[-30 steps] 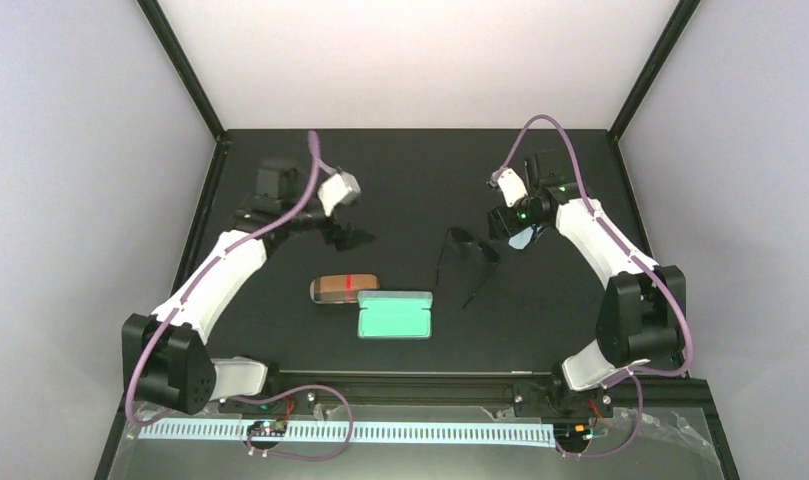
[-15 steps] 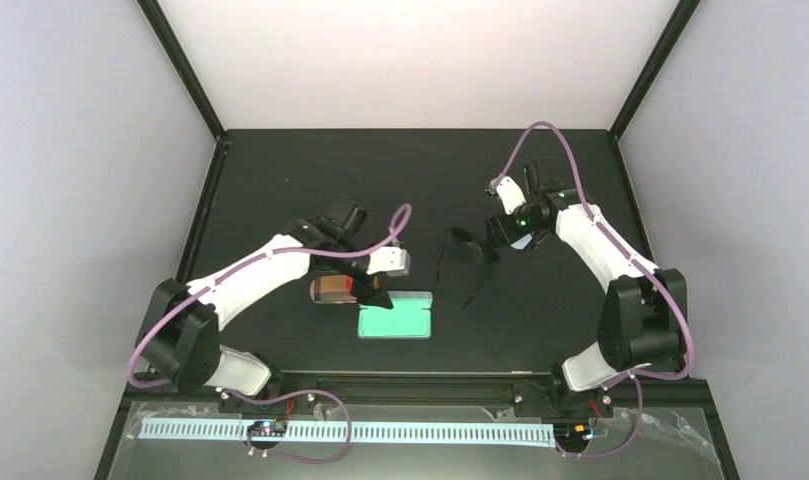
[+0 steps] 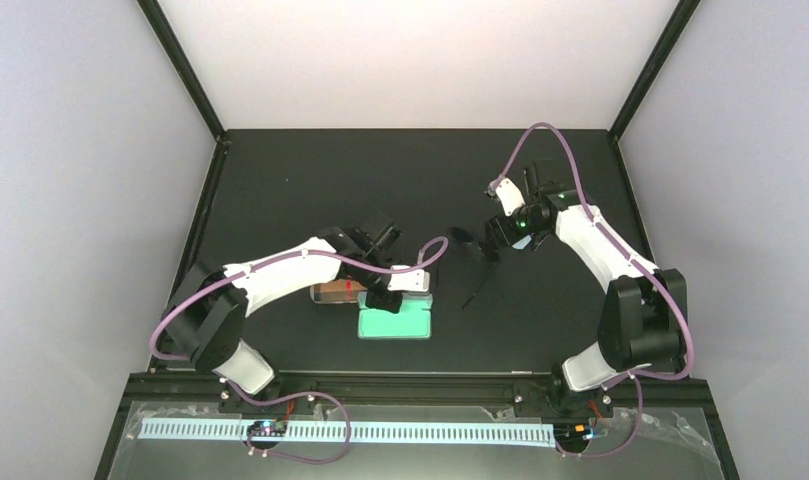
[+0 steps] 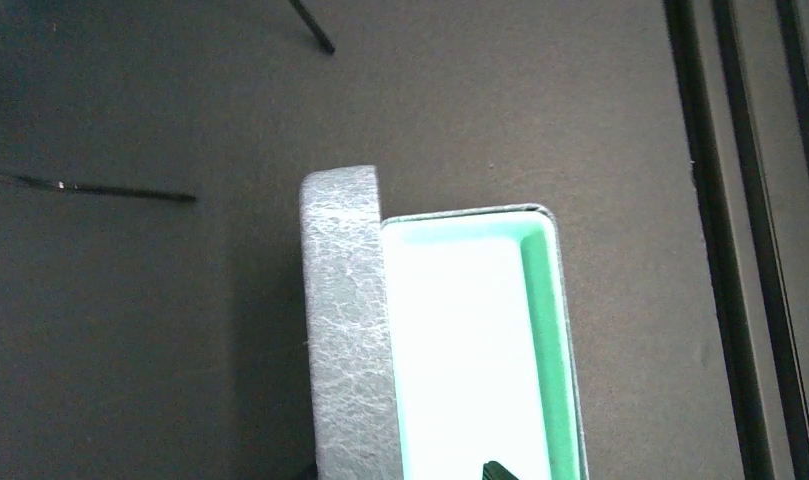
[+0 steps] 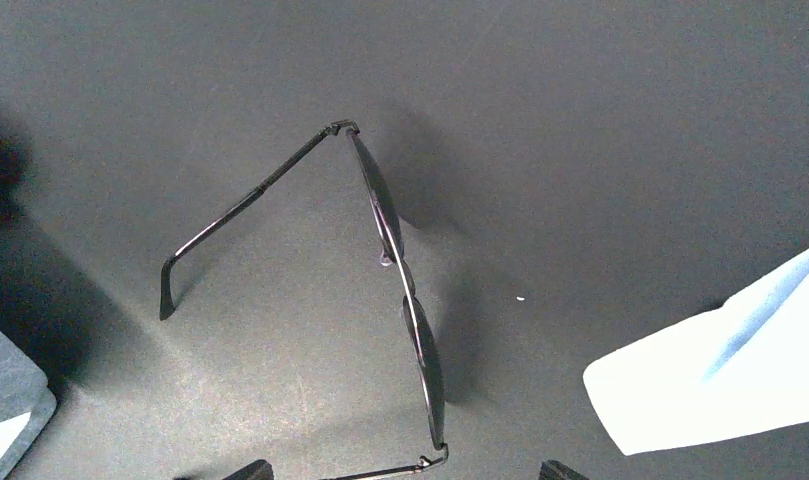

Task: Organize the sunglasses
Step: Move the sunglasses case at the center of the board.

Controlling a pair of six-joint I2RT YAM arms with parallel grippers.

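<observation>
Black tabletop [image 3: 280, 170], pale walls [image 3: 80, 200]

Sunglasses [image 5: 425, 355] black; case [image 4: 345, 330] mottled grey, mint lining; cloth [image 5: 710, 385] pale blue.

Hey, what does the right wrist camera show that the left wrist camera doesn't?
Right wrist only: the black sunglasses complete, arms unfolded, and a light blue cloth at the right edge. Left wrist only: the blue-grey case seen open with its mint-green lining, and the rail along the edge of the table. Shared: the black table and the case, just a corner of it in the right wrist view. Two thin dark rods in the left wrist view are probably the sunglasses' arm tips.
</observation>
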